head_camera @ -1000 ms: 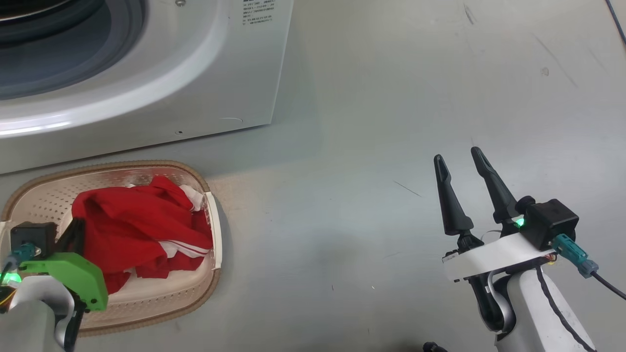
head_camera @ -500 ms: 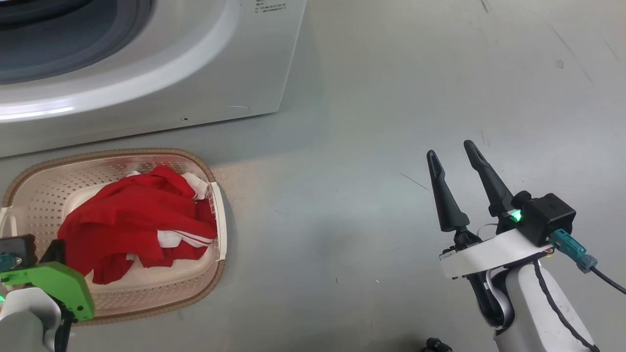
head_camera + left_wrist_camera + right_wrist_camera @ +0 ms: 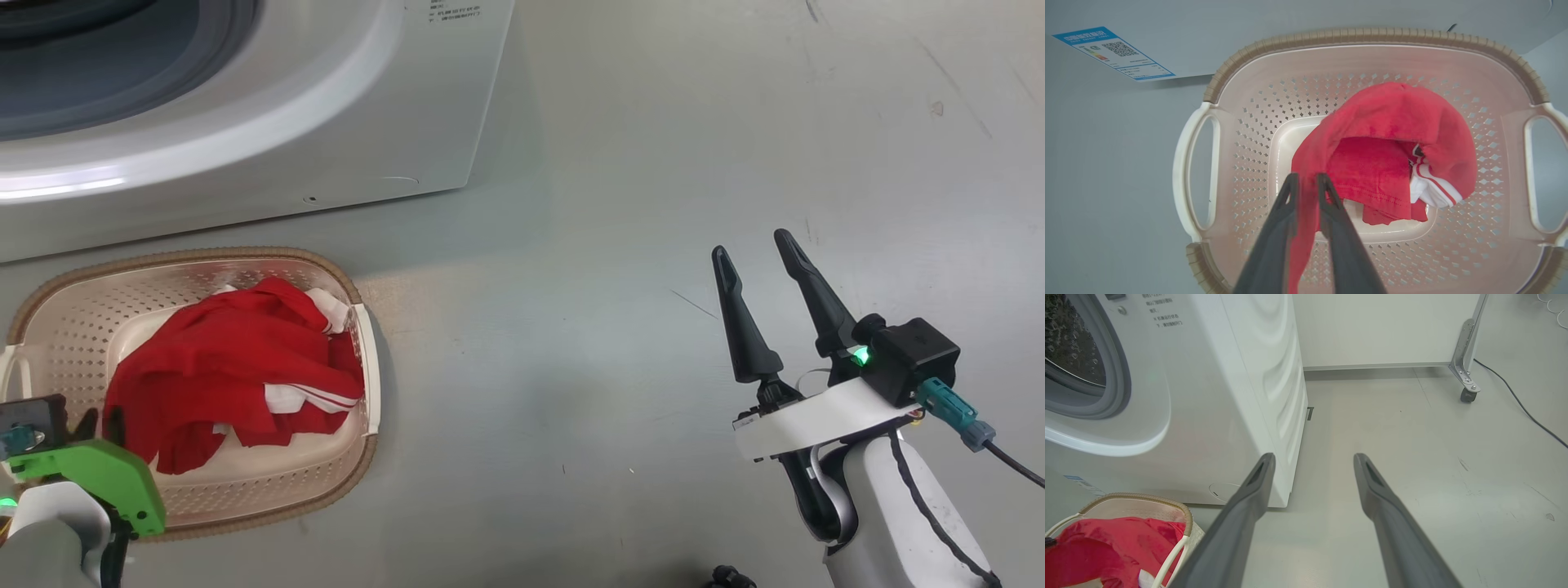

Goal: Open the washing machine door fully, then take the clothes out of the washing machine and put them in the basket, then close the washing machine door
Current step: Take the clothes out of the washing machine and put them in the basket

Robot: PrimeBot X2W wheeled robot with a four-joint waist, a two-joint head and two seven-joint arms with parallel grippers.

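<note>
Head view: washing machine (image 3: 326, 122), illegible print (image 3: 453, 11)

At the head view's lower right, the right gripper (image 3: 750, 245) has two long, tapering black fingers (image 3: 744, 327) on a white curved bracket (image 3: 816, 416), beside a black camera box (image 3: 914, 359), a green light (image 3: 859, 356) and a teal plug (image 3: 947, 407) with a black cable (image 3: 1016, 469). At lower left, the left gripper (image 3: 100, 418) carries a bright green bracket (image 3: 98, 478) on a pale grey forearm (image 3: 49, 539).

Scuffed grey floor (image 3: 1412, 428) meets a white wall (image 3: 1380, 326) by a castered leg (image 3: 1466, 363)
</note>
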